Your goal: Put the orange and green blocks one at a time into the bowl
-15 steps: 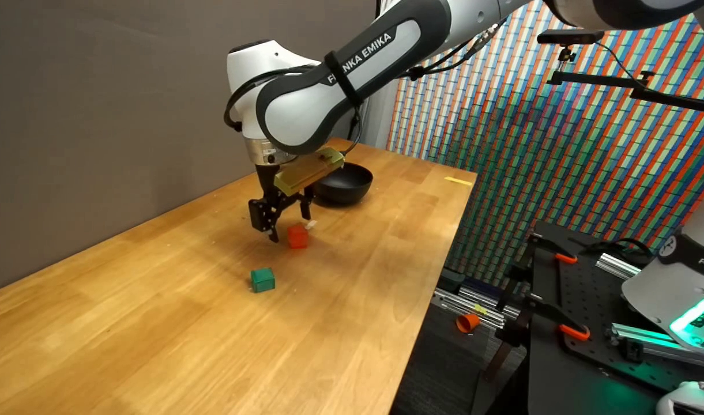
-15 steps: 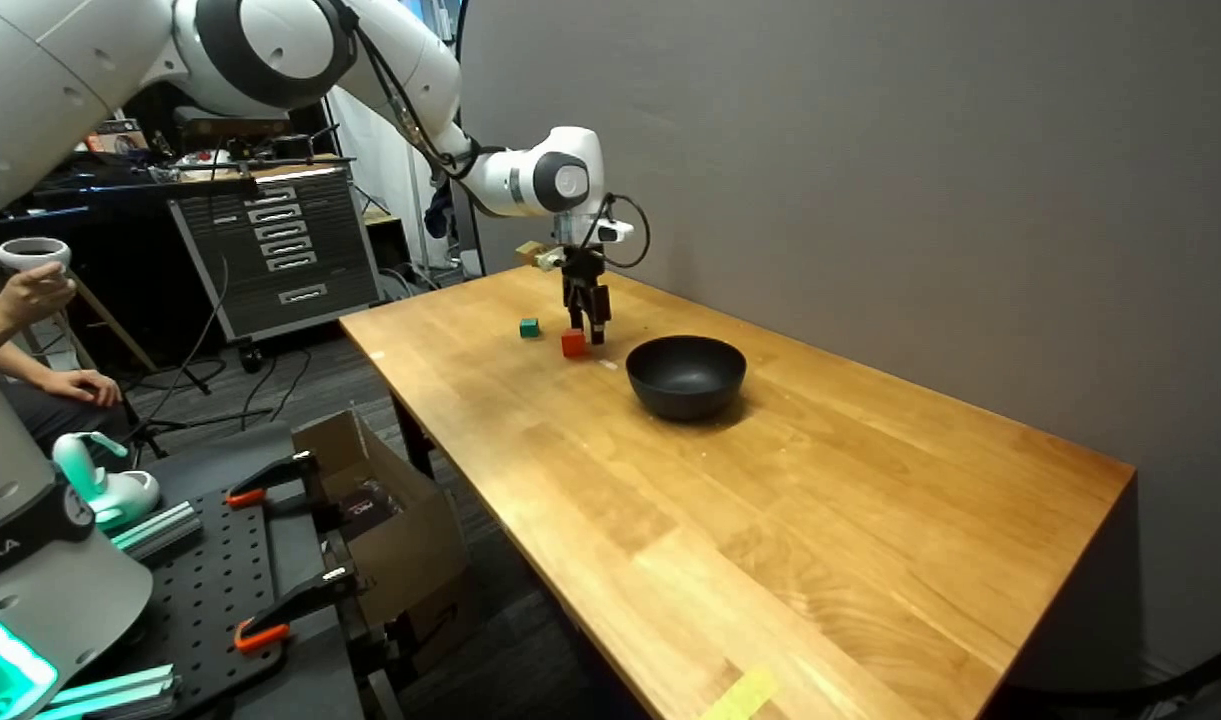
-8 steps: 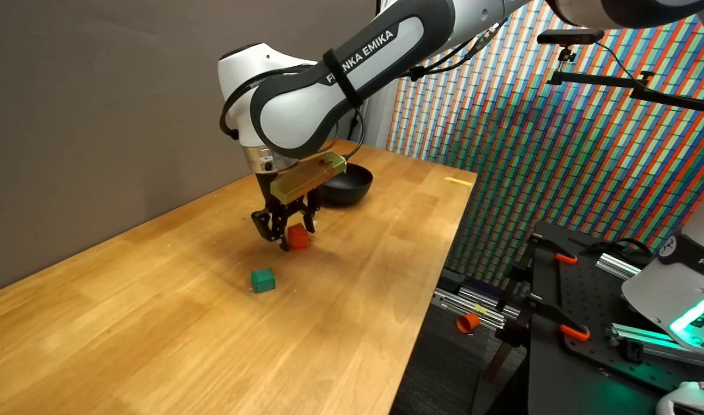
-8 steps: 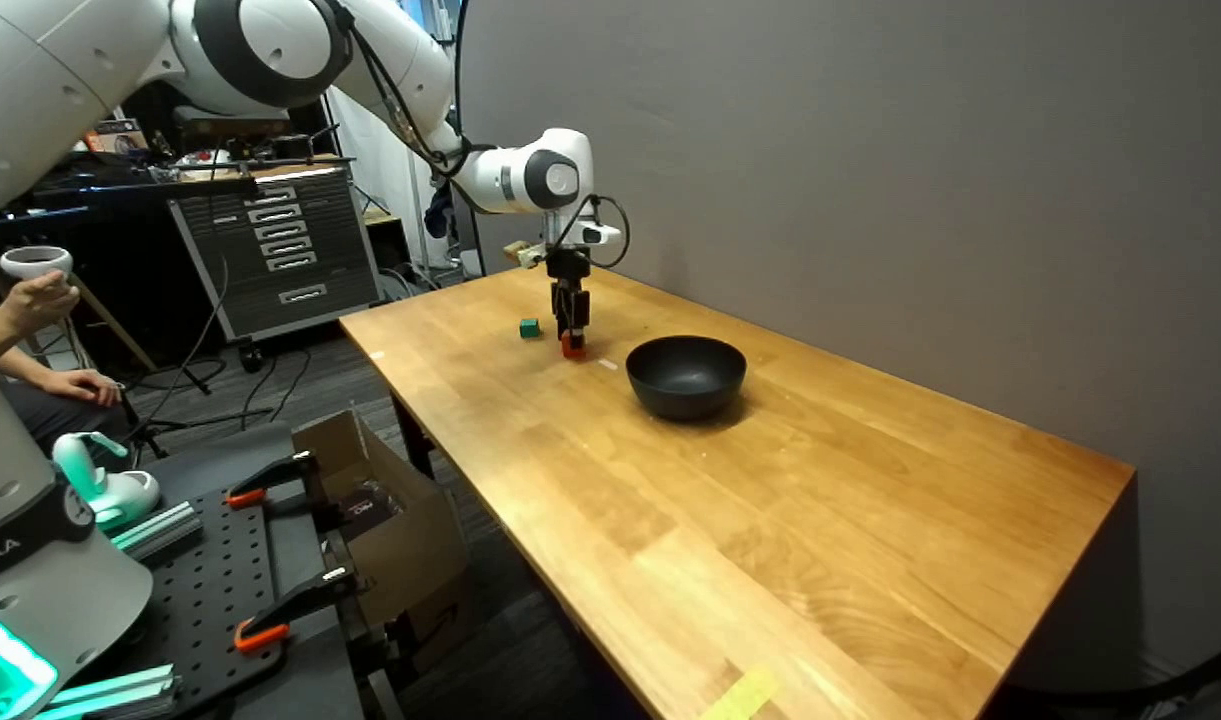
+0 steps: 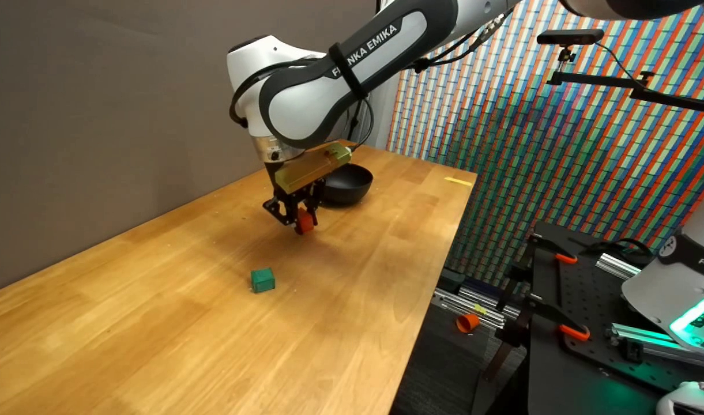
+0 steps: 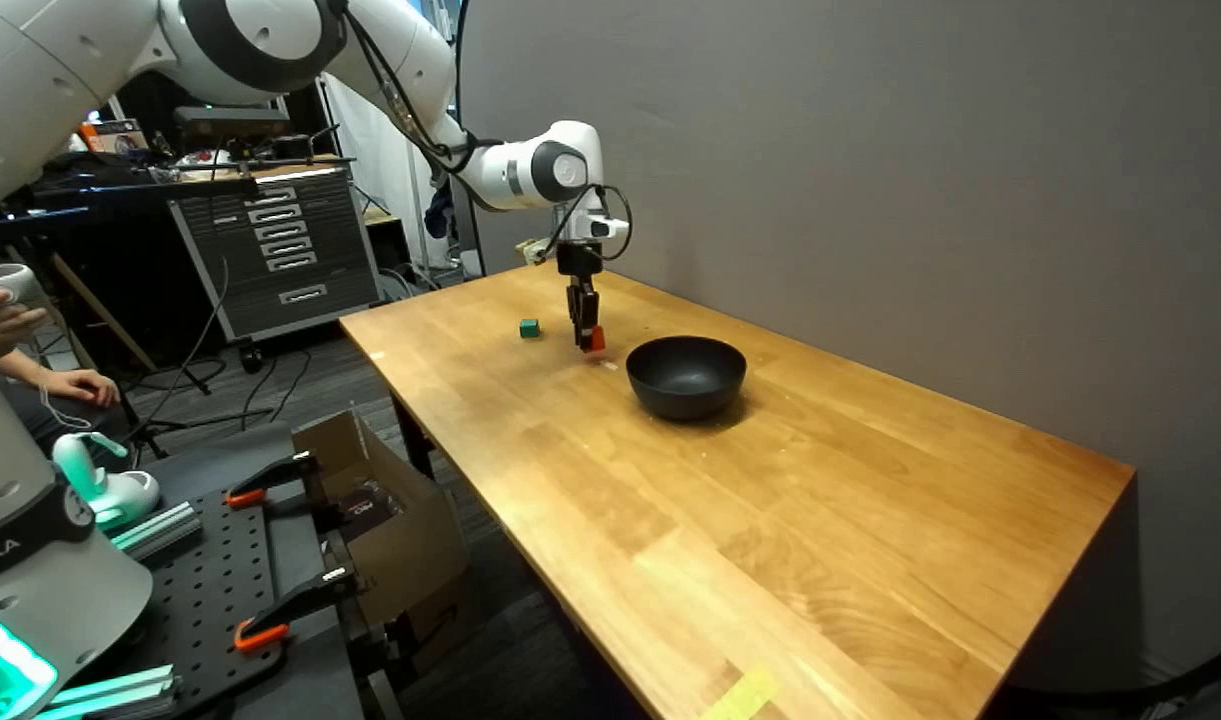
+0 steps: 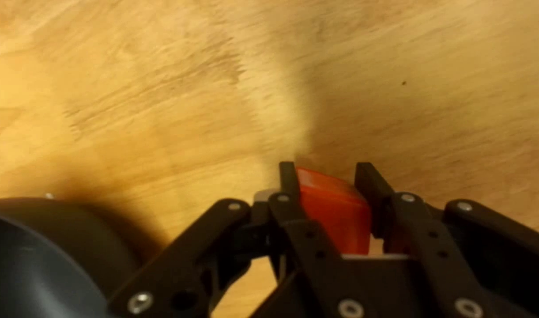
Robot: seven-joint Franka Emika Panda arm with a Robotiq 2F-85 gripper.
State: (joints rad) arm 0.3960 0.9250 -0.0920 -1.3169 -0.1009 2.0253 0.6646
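Observation:
In the wrist view my gripper [image 7: 326,170] is closed around the orange block [image 7: 337,216], which looks red-orange and sits tilted between the two black fingers. An exterior view shows the same block [image 6: 597,338] just off the tabletop. The green block [image 5: 263,280] rests on the table, apart from the gripper and nearer the camera in that exterior view; it is outside the wrist view. A black bowl [image 6: 684,398] stands upright a short way from the gripper, its inside bare where visible. Part of the bowl [image 7: 35,269] fills the lower left of the wrist view.
A grey wall [image 6: 850,220] runs along the long side of the wooden table [image 6: 790,520]. Yellow tape [image 6: 745,692] marks one end of the tabletop. A small pale scrap [image 6: 608,365] lies between gripper and bowl.
The gripper came down over the orange block and shut on it. Since then it has risen slightly, carrying the block a little toward the bowl. Green block and bowl stayed put.

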